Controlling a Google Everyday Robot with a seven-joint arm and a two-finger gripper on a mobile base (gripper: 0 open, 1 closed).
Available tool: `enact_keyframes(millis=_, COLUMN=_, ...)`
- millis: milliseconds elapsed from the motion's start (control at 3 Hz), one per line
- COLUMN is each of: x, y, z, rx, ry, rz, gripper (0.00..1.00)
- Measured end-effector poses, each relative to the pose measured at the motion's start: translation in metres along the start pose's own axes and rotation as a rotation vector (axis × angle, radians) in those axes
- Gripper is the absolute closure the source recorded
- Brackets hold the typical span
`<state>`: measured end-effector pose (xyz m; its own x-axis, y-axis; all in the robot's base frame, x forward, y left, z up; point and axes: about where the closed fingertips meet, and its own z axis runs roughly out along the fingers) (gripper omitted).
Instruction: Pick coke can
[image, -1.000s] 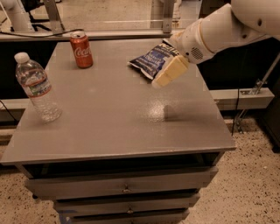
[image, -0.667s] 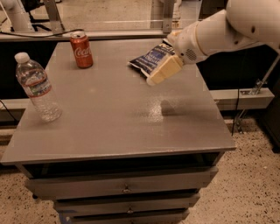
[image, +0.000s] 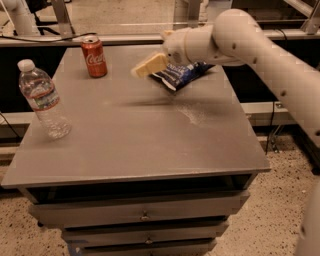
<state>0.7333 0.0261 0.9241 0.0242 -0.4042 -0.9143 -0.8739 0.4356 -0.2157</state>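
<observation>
Surface: grey table (image: 150, 145) with a flat top and drawers (image: 142, 212) stacked under the front edge. It stands on a speckled floor (image: 260, 220). A low ledge (image: 125, 39) runs behind the table, with dark cable (image: 30, 37) on its left part.

On top: the coke can (image: 94, 56) is upright near the far-left corner. The water bottle (image: 44, 100) is upright by the left edge, closer to me and well apart from the can. The dark blue chip bag (image: 182, 75) lies far right of centre.

The gripper (image: 145, 66) hovers over the far half, between can and bag, nearer the bag and pointing left toward the can. The arm (image: 250, 40) comes in from the right. The gripper is clear of the can and overlaps the bag's left edge, possibly touching it. I see nothing held. It's released, not clenched.
</observation>
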Motion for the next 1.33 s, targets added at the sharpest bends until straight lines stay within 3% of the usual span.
enact_keyframes(millis=333, x=-0.019, y=-0.016, z=0.06, rx=-0.032, ry=-0.098, rz=0.015, gripper=0.0)
enact_keyframes(millis=667, x=-0.044, y=-0.016, z=0.109, rx=-0.087, ry=-0.174, rz=0.028, gripper=0.0)
enact_keyframes(millis=1333, x=-0.066, y=0.017, z=0.165, rx=-0.208, ry=-0.215, rz=0.047, gripper=0.0)
